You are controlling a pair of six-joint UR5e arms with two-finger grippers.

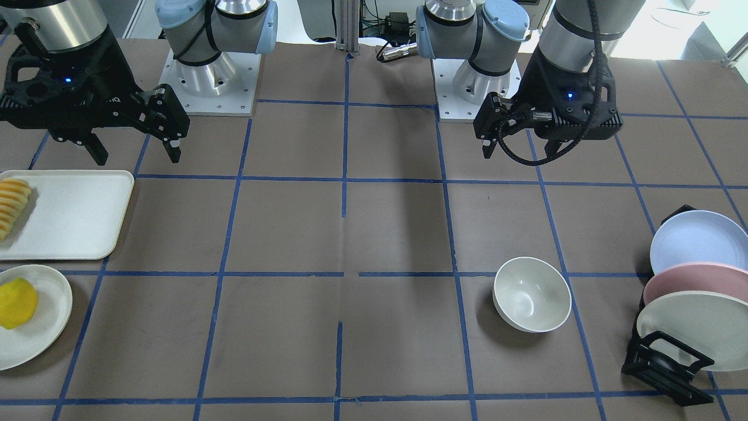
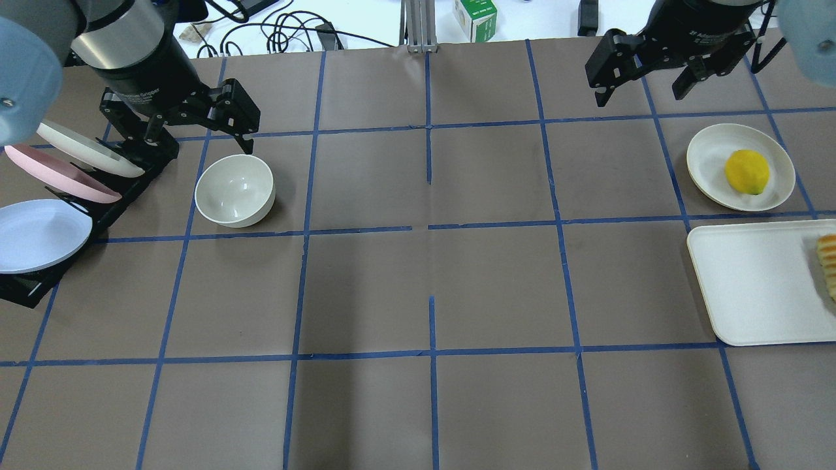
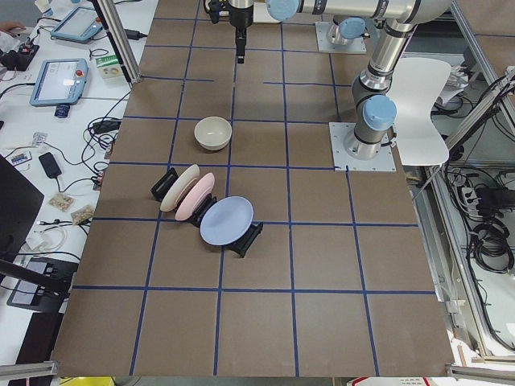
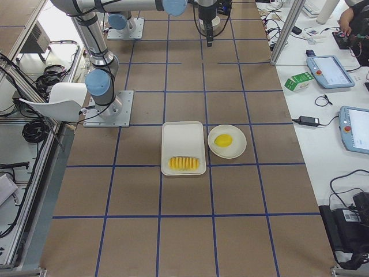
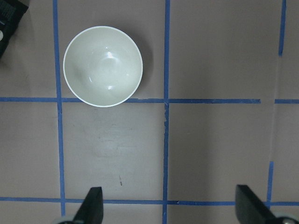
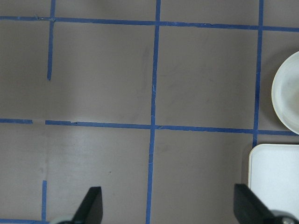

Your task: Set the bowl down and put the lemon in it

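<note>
The off-white bowl (image 1: pixel 532 302) stands upright and empty on the table, also in the overhead view (image 2: pixel 235 190) and the left wrist view (image 5: pixel 103 66). The yellow lemon (image 1: pixel 17 303) lies on a shallow cream plate (image 1: pixel 49 333), also in the overhead view (image 2: pixel 746 171). My left gripper (image 2: pixel 196 134) is open and empty, high above the table, well away from the bowl and not touching it. My right gripper (image 2: pixel 643 88) is open and empty, raised well short of the lemon.
A black rack (image 2: pixel 39 287) with blue, pink and cream plates stands next to the bowl. A white tray (image 2: pixel 757 281) with a ridged bread roll lies beside the lemon's plate (image 2: pixel 705 156). Blue tape lines grid the brown table.
</note>
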